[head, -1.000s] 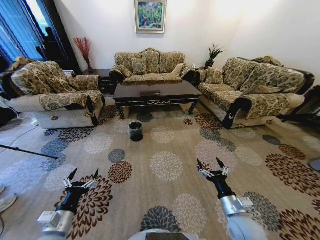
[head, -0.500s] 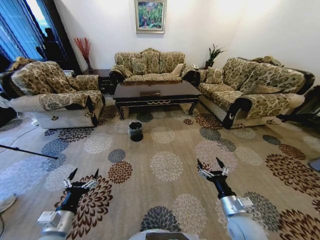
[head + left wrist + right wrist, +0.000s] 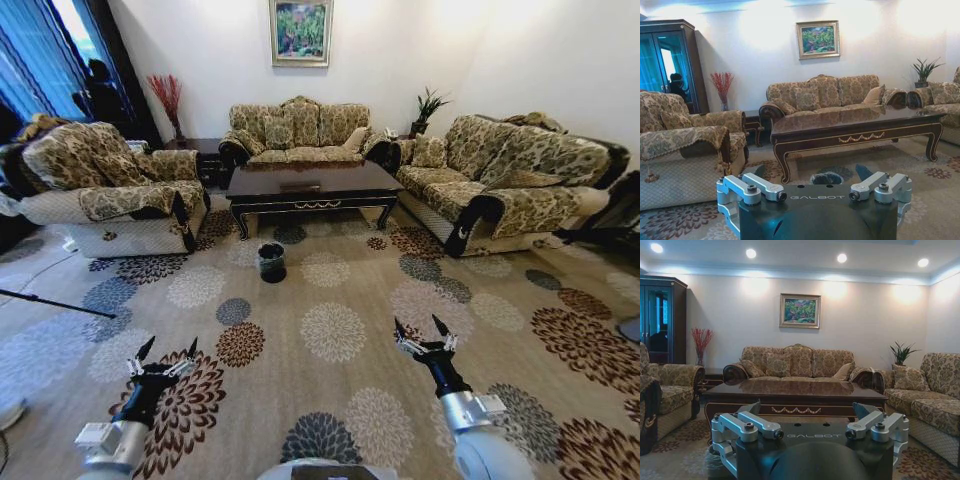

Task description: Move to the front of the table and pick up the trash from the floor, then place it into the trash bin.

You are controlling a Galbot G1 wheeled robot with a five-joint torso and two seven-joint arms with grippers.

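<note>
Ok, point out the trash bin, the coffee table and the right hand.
trash bin point(image 3: 271, 262): head view, on its black side wall.
coffee table point(image 3: 320, 183): head view, on the bare glossy top.
right hand point(image 3: 424, 327): head view, midway between its spread fingertips, over the carpet.

The left gripper point(image 3: 161, 352) and right gripper point(image 3: 423, 329) each carry two slim black pointed fingers on silver metal linkages with dark round screws. Behind each sits a black tapered wrist, then a rounded silver-grey forearm shell. The black housing between the linkages bears the grey lettering "GALBOT" point(image 3: 817, 197).
</note>
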